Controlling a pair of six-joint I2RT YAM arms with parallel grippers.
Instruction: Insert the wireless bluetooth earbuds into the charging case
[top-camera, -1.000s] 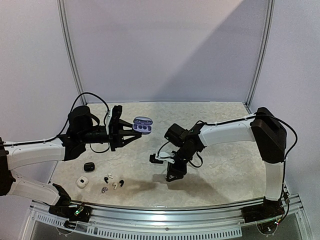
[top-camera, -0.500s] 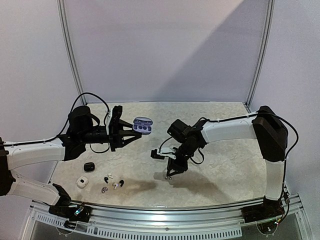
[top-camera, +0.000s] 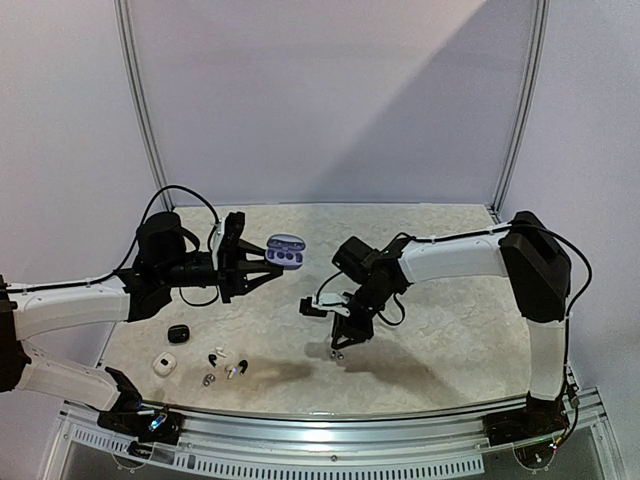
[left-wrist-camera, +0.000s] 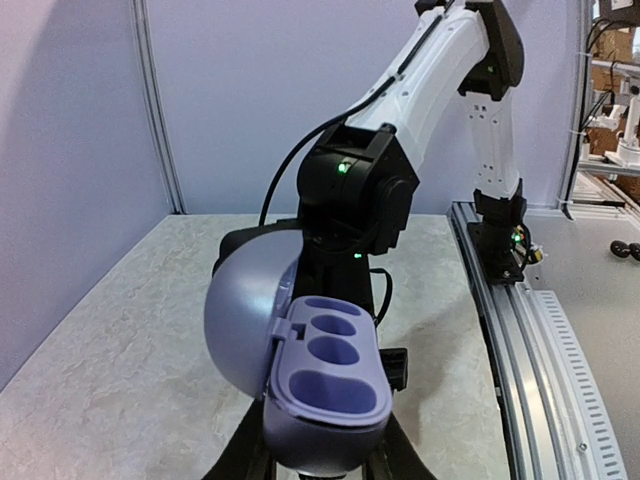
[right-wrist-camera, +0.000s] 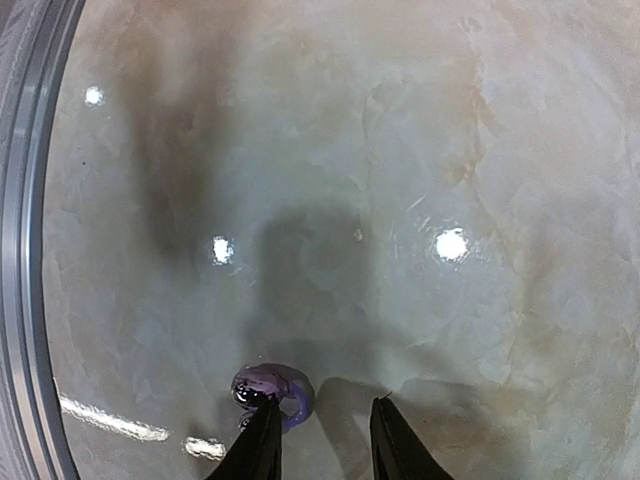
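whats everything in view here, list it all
lavender charging case: 1, lavender, lid open, both wells empty, held up above the table's left rear
lavender earbud: 1, lavender, on the table at the right gripper's left fingertip, not between the fingers
black case: 1, black, table's near left
white case: 1, white, in front of the black case
loose earbuds: small cluster, black, white and greyish, right of the white case; too small to count surely
table: 1, beige marbled
rail: 1, silver, along the near edge
left gripper: 1, black, shut on the lavender charging case
right gripper: 1, black, pointing down at the table, fingers apart
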